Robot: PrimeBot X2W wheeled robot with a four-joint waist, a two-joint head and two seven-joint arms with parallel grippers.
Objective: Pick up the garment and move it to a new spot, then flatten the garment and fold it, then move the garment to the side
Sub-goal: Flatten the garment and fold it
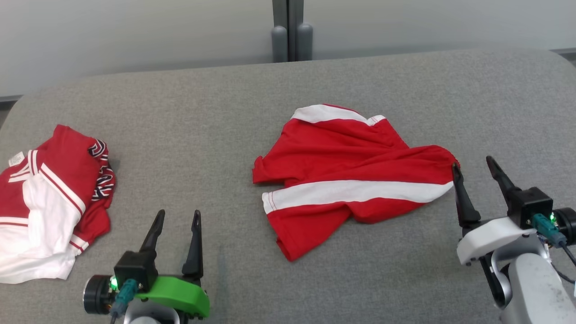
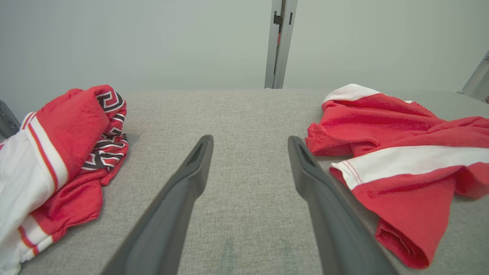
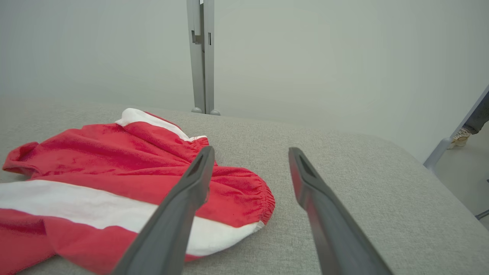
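A red garment (image 1: 346, 180) with white bands lies crumpled in the middle of the grey table (image 1: 225, 112). The left wrist view has the garment (image 2: 401, 152) at the right, and the right wrist view has the garment (image 3: 114, 183) at the left. My right gripper (image 1: 473, 170) stands open just off the garment's right elastic edge, its left finger over that edge, nothing between the fingers. My left gripper (image 1: 177, 220) is open near the table's front, left of the garment and apart from it.
A second red and white garment (image 1: 49, 198) with a patterned trim lies bunched at the table's left edge. A grey post (image 1: 291, 31) stands behind the table against a pale wall. A person's shoe (image 3: 460, 137) shows on the floor at the far right.
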